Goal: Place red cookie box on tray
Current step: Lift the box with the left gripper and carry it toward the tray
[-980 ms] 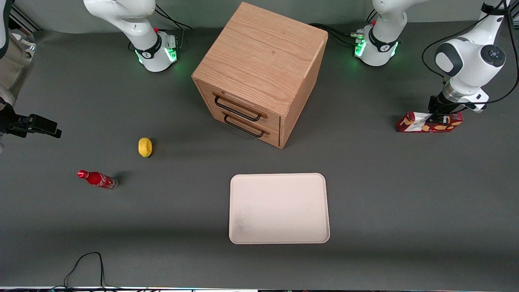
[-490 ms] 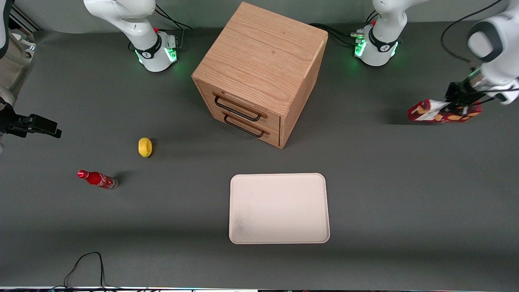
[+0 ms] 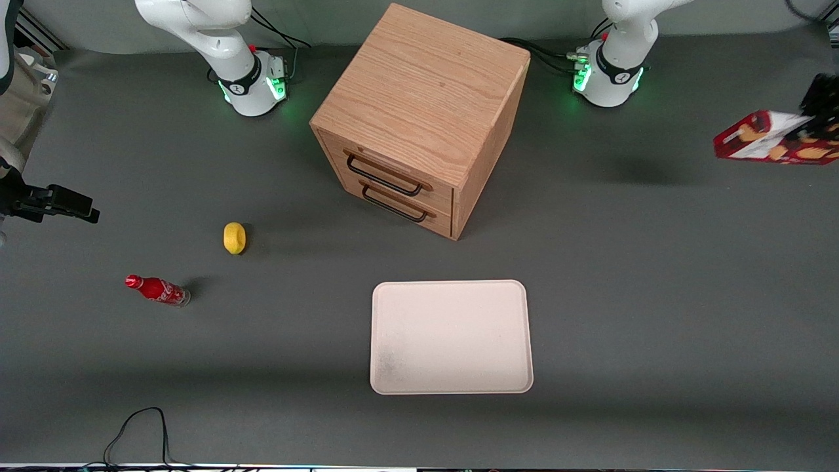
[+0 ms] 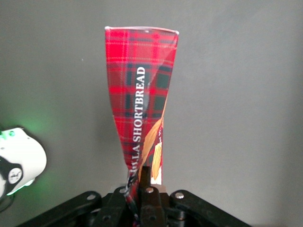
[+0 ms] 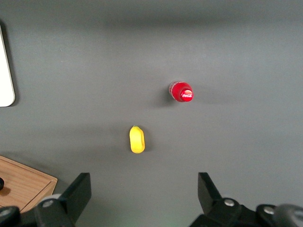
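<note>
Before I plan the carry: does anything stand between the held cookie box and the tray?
Nothing visible does. The end effector holds the red cookie box above the table at the working arm's end; bare table lies between it and the tray. The wooden drawer cabinet stands aside.

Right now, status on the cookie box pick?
Gripper shut on red cookie box, lifted off the table at the working arm's end. Tray bare, nearer the camera. Nothing between them.

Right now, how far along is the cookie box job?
Pickup done: gripper is shut on the red cookie box, held in the air at the working arm's end of the table. Left: carry it to the tray, which holds nothing, and set it down.
</note>
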You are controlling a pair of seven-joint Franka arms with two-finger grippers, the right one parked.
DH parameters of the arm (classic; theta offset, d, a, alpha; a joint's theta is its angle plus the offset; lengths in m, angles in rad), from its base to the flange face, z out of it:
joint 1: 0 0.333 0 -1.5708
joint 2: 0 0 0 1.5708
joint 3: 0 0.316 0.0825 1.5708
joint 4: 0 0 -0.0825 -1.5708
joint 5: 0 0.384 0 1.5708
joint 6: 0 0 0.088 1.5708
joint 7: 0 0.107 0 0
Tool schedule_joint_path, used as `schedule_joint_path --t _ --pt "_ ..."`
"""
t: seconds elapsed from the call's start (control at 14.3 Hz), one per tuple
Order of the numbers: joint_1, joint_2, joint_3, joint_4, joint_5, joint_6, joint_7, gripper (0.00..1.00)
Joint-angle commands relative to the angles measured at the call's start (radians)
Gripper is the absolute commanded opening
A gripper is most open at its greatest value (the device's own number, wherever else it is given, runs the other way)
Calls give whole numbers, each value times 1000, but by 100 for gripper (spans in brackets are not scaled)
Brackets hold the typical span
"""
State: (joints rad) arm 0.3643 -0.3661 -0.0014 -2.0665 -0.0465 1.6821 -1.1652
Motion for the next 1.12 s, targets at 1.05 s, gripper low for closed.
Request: schedule_joint_path --t 1.05 --pt "-514 591 -86 716 40 -68 279 0"
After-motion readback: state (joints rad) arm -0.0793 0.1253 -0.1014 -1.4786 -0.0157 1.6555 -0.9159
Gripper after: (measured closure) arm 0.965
